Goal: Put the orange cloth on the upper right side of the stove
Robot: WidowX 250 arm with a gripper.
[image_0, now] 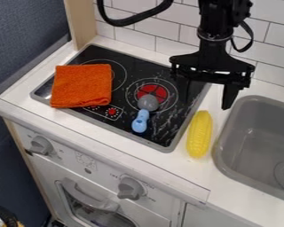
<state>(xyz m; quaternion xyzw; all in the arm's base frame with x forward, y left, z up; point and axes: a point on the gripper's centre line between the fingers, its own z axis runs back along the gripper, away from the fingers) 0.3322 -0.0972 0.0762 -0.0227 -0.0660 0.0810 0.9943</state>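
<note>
Nearest the camera is the oven door point(67, 190) with its curved handle point(88, 198); above it, two grey knobs point(131, 188) stick out from the white front. The counter point(91, 133) runs over that, with the black stove point(168, 133) set into it. The orange cloth point(82, 85) lies on the left part of the stove, reaching the front rim and partly covering a ring at the back. Right of it, a utensil point(140, 121) with a blue handle rests with its grey head on the red burner point(161, 91). A yellow corn cob point(199, 134) lies on the counter between the stove and the grey sink point(217, 153). The gripper point(206, 96) hangs over the stove's back right side and the counter beside it, well apart from the cloth, its two fingers spread wide with nothing held. White tiles point(132, 35) line the wall behind.
</note>
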